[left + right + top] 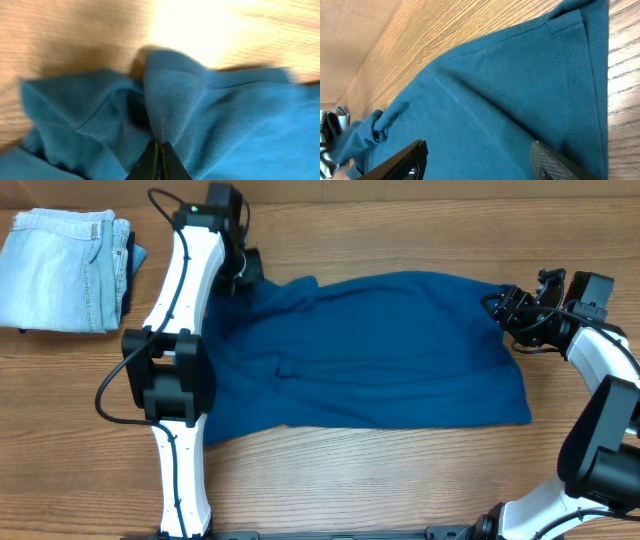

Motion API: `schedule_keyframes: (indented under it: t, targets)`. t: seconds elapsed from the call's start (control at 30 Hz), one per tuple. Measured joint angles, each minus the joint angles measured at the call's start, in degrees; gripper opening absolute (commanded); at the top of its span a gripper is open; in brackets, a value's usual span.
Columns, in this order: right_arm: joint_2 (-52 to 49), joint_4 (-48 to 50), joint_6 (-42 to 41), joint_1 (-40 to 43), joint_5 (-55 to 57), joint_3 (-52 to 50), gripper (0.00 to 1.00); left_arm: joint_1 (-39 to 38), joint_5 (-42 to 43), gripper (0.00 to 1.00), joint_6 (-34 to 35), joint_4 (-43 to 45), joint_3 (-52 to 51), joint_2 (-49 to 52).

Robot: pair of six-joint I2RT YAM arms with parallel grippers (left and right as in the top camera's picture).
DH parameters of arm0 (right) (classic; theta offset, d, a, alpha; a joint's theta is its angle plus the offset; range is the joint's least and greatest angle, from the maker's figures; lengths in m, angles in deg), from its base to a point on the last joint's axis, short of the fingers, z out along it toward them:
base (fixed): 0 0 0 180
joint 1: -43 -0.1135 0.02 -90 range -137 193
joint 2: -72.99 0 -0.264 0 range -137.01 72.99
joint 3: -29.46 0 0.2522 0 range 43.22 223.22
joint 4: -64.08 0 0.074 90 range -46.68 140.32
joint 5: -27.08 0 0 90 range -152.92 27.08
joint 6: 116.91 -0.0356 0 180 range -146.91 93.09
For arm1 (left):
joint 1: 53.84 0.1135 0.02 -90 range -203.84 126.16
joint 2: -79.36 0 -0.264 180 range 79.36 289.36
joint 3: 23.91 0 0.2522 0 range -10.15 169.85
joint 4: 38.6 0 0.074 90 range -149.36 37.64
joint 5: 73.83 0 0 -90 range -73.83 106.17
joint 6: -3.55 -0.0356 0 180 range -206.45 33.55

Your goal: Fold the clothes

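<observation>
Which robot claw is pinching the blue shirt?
The left claw, at the far left corner of the shirt: it is squeezed shut on bunched fabric. The right claw stands open over the other end.

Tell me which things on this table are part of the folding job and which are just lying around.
Part of the job: teal polo shirt; left gripper, pinching it; right gripper, open by its edge.
Just lying about: folded pale denim jeans, far-left corner.
</observation>
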Motion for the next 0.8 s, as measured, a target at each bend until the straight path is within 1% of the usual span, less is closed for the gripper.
schedule_keyframes:
  t: [0.17, 0.27, 0.3, 0.43, 0.53, 0.6, 0.7, 0.8]
  targets:
    - [0.00, -3.10, 1.46, 0.00, -0.02, 2.84, 0.70, -0.15, -0.02, 0.04, -0.20, -5.31, 7.52, -2.78]
    - [0.00, -5.55, 2.05, 0.00, 0.28, 6.27, 0.71, -0.52, -0.02, 0.04, -0.22, -7.69, 8.79, -5.53]
    - [0.00, -6.54, 2.23, 0.00, 0.72, 7.67, 0.73, -0.63, -0.02, 0.04, -0.24, -9.09, 9.07, -6.21]
    - [0.00, -7.41, 2.43, 0.00, 2.82, 10.19, 0.75, -1.01, -0.48, 0.04, -0.24, -12.98, 9.27, -6.91]
    - [-0.02, -8.04, 2.40, 0.07, 4.04, 10.29, 0.75, -1.01, -1.51, 0.04, -0.24, -13.31, 9.27, -6.84]
    - [-0.31, -8.09, 2.38, 0.11, 4.55, 10.32, 0.78, -1.01, -2.16, 0.04, -0.24, -13.35, 9.27, -6.84]
    - [-1.70, -7.65, 2.38, 0.13, 4.92, 10.32, 0.78, -1.01, -2.67, 0.04, -0.26, -13.51, 9.27, -6.84]
    - [-4.81, -4.52, 2.38, 0.11, 5.16, 10.32, 0.78, -1.01, -3.04, 0.04, -0.28, -13.49, 9.27, -6.84]
